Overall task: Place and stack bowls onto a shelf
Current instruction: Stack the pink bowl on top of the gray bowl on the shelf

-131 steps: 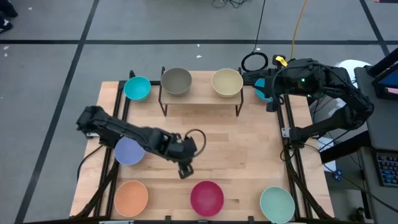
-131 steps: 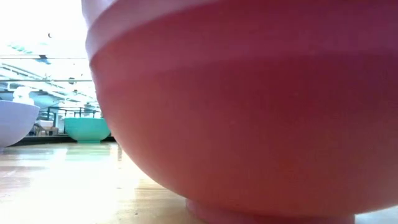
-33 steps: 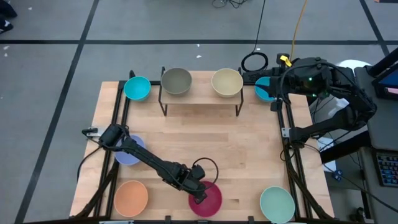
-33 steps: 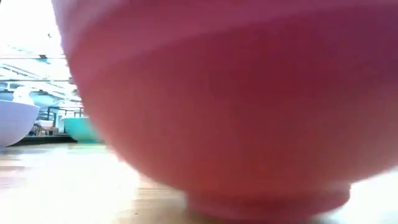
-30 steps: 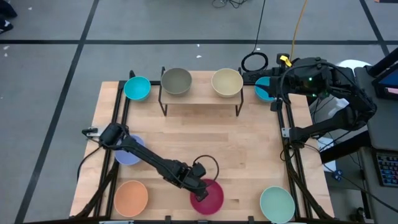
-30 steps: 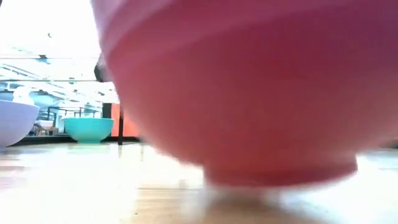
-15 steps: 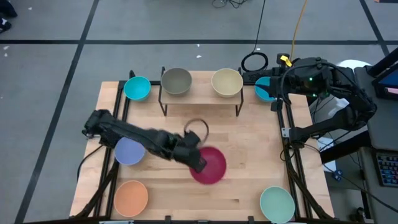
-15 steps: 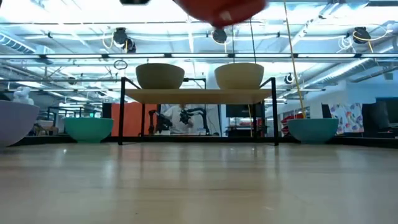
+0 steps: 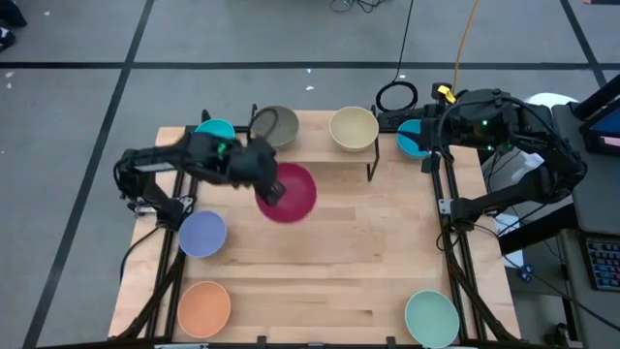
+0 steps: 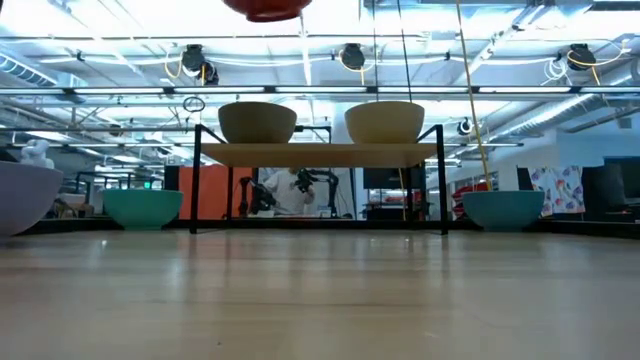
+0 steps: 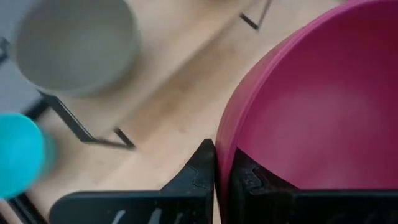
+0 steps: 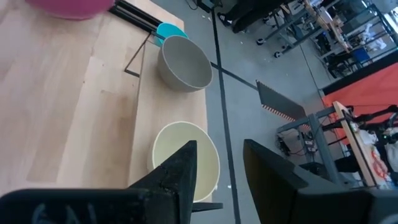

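High view: the left gripper carries the round magenta bowl in the air, over the near edge of the low shelf with the light wooden plank top and thin black legs. Its fingers are clamped on the bowl's rim on the side towards the arm. The olive-grey bowl sits on the shelf just beyond the fingers, partly covered by the wrist; the cream bowl stands farther along the plank. The right gripper waits at the far right corner of the table, next to a cyan-blue bowl.

Low view: the magenta bowl's underside hangs well above the olive-grey bowl. Clearance looks ample, though the top edge cuts the bowl off.

Left wrist view: one finger lies outside the magenta wall and the other inside, closed on the thin rim. The olive-grey bowl is ahead of the fingertips and off to one side.

Right wrist view: its fingers stand apart and hold nothing; the cream bowl is just past them.

Risks, judged:
- A one-sided rim pinch may let the bowl swing or slip during travel.
- Lowering off-centre could land rim on rim, tip the olive-grey bowl or push it off the plank.
- The wrist could clip the shelf's bowl on descent.
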